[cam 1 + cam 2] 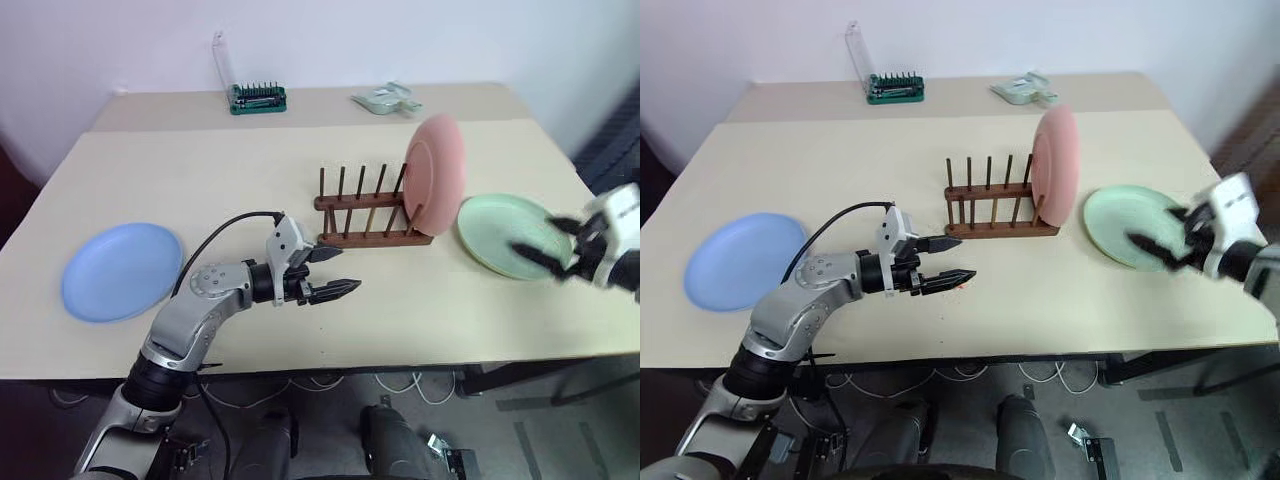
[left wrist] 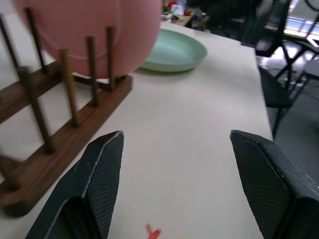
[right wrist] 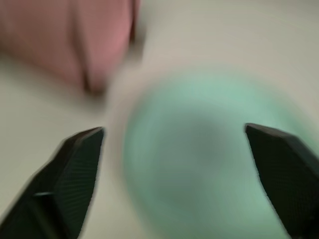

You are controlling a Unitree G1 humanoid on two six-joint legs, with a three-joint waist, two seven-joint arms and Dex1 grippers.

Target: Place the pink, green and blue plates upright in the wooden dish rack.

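- One plate of three is racked: the pink plate [image 1: 437, 176] stands upright at the right end of the rack [image 1: 370, 216], held between the last pegs, tilted slightly.
- Two remain. The green plate [image 1: 510, 234] lies flat on the table just right of the rack; the blue plate [image 1: 122, 270] lies flat well apart, near the table's left edge.
- Right gripper [image 1: 548, 248] hovers over the green plate's near-right part with its fingers spread wide and nothing between them; the right wrist view looks down on the green plate with the pink one beside it. Judged: green is next, not yet gripped.
- Left gripper [image 1: 333, 271] hangs level in front of the rack, pointing right, fingers apart and empty. It is near the rack's front rail, not touching it.
- Four slots or so look free to the left of the pink plate, so there seems room for both remaining plates.
- Surface: pale beige table [image 1: 200, 170], matte and mostly bare, with a small red mark in front of the left gripper.
- At the back edge: a green bit case [image 1: 258, 97] with its clear lid up, and a pale crumpled packet [image 1: 388, 99].
- Room: white wall behind; cables on the floor under the near edge; dark chairs past the table's right end in the left wrist view.
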